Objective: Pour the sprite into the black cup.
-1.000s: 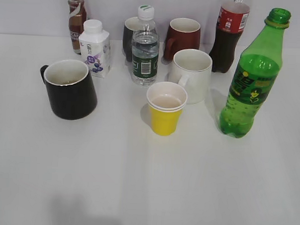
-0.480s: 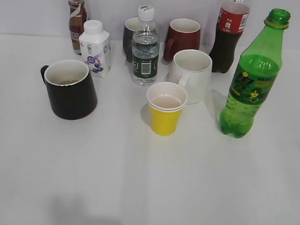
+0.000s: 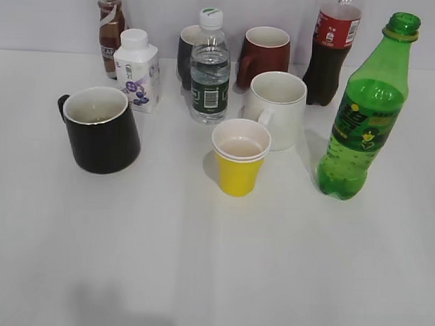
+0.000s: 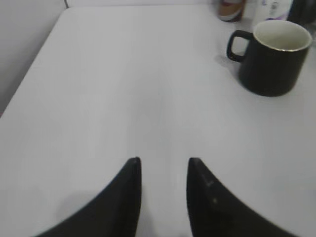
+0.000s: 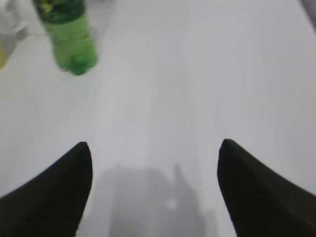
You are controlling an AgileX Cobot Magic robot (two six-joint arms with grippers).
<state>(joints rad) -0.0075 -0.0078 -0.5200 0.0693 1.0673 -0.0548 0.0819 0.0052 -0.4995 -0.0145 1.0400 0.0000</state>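
**White tabletop, nothing touched so far**

White tabletop (image 3: 213, 264) against a pale wall, with a crowd of drinks at the back. Compared with a second ago, pretty much nothing has changed in the exterior view: the sprite (image 3: 364, 112) stands upright on the right, the black cup (image 3: 101, 129) sits on the left with its handle pointing away from the other things, and the yellow cup (image 3: 239, 158) is between them, just in front of the white mug (image 3: 279, 108). A water bottle (image 3: 210, 69) and a milk carton (image 3: 137, 71) stand behind.

Neither hand shows up in the exterior view; only the wrist cams have them. The left wrist view shows the left hand (image 4: 164, 170) with its fingers a narrow gap apart, empty, over bare tabletop, and the black cup well ahead to its right. The right wrist view is blurry, but the right hand (image 5: 155, 150) is spread wide, holding nothing, with the sprite's lower half well apart from it at upper left.
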